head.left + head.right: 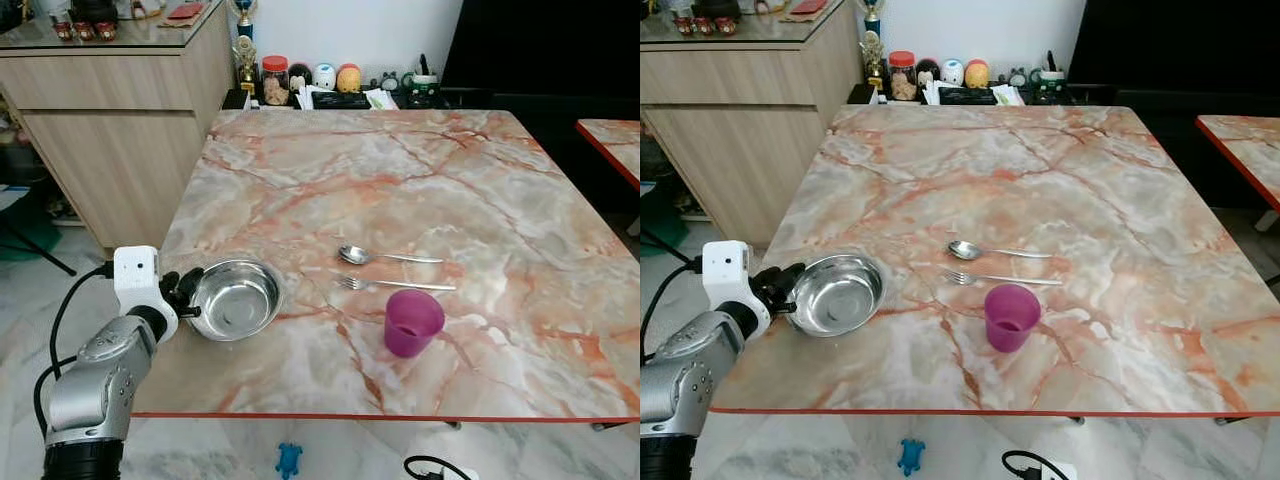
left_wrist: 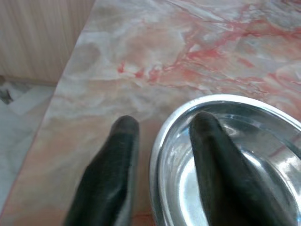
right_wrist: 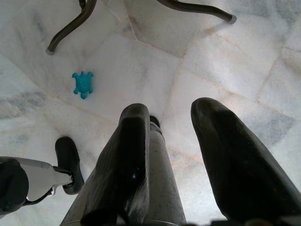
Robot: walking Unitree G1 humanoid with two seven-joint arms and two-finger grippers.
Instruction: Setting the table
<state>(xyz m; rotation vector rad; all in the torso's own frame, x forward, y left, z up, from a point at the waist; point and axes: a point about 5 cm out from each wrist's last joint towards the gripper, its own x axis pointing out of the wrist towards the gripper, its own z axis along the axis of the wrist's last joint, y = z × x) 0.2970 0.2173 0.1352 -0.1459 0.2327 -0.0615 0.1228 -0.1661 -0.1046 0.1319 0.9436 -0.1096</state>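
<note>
1. Open around the rim of the steel bowl [image 1: 236,298] is the left gripper [image 1: 190,292] — it sits at the near left part of the marble table [image 1: 420,180], close to the left edge.
2. From the head views you mostly see the silver arm and white wrist block, so the jaw opening is hard to read. The left wrist view sorts it out: one black finger is inside the bowl, the other finger [image 2: 110,174] is outside on the tabletop, with the bowl's wall between them. So the jaws are open around the bowl's rim.
3. Laid out toward the middle of the table: a spoon [image 1: 385,256] and, just nearer, a fork [image 1: 392,285], both lying crosswise with handles pointing right. A purple cup [image 1: 412,322] stands upright just in front of the fork, well apart from the bowl.
4. The head views also show a wooden sideboard [image 1: 110,110] to the left, plus a row of jars and knick-knacks [image 1: 330,82] beyond the far edge.
5. The right gripper [image 3: 171,155] hangs idle, looking down at the marble floor [image 3: 235,70] — its fingers are spread apart, holding nothing.
6. That right wrist view also picks up a little blue turtle toy [image 3: 83,84] on the floor, near some dark metal legs [image 3: 70,28]. The same toy peeks out below the table's near edge in the head views.
</note>
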